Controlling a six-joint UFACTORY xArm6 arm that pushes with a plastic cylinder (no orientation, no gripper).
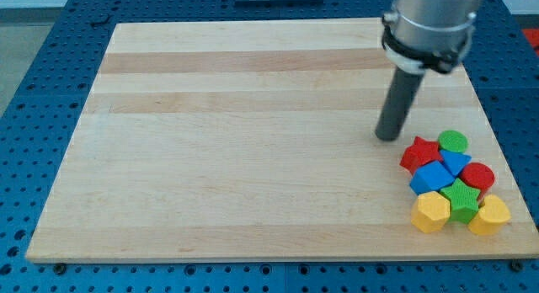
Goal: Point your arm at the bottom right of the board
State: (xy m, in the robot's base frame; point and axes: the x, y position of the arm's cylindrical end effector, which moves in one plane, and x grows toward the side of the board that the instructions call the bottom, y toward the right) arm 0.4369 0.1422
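Observation:
My tip (387, 136) rests on the wooden board (236, 141) at the view's right, just up and left of a cluster of blocks. The cluster sits near the board's bottom right corner. It holds a red star (418, 152), a green round block (453, 141), a blue block (432, 177), a second blue block (456, 162), a red round block (478, 176), a green star (461, 197), a yellow hexagon-like block (431, 211) and a yellow heart-like block (490, 215). The tip is a small gap away from the red star, not touching it.
The board lies on a blue perforated table (34, 91). The arm's grey cylindrical body (429, 23) hangs over the board's top right part.

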